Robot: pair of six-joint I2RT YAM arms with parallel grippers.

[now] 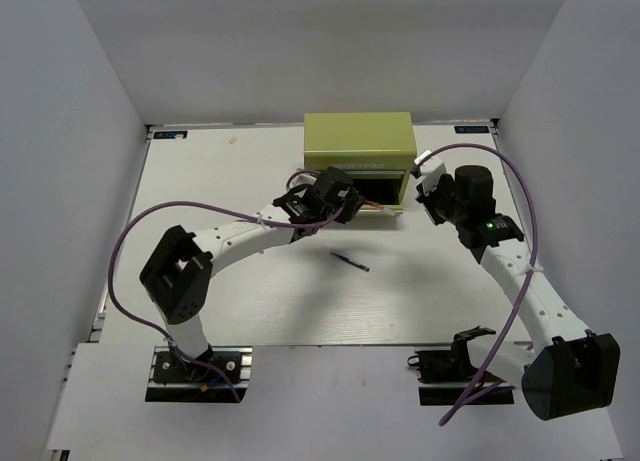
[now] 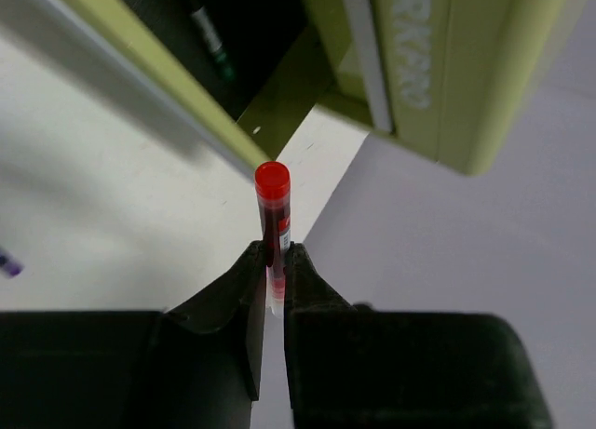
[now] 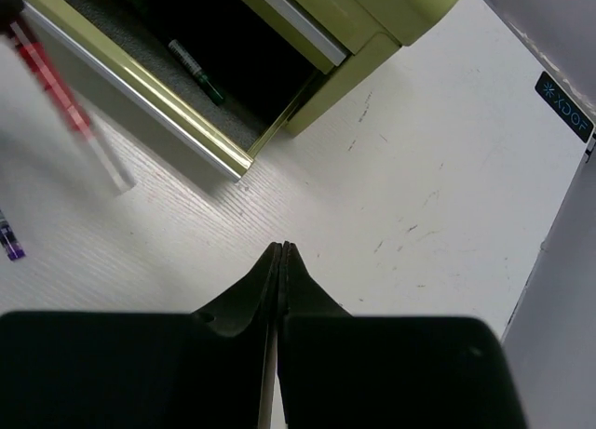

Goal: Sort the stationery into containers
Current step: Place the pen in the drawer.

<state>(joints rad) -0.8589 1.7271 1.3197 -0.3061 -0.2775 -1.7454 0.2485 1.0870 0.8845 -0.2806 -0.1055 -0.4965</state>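
A dark pen lies alone on the white table, near the middle and well apart from both arms, its length slanting across the surface. Beyond it, the left claw is clamped on a red pen, gripping it low on the barrel so that the red cap sticks out past the fingertips toward the corner of an open drawer. The pen hangs above the table just in front of the drawer's front rim; in the right wrist view it shows only as a blur. To the right, the right claw has its fingers pressed together with nothing between them, pointing at bare table beside the drawer's right corner. Inside the dark drawer a green pen lies at a slant on the drawer floor, close behind the front rim. The drawer is pulled out from the bottom of the olive-green cabinet, which stands at the far edge of the table with lettering across its front face, between the two claws.
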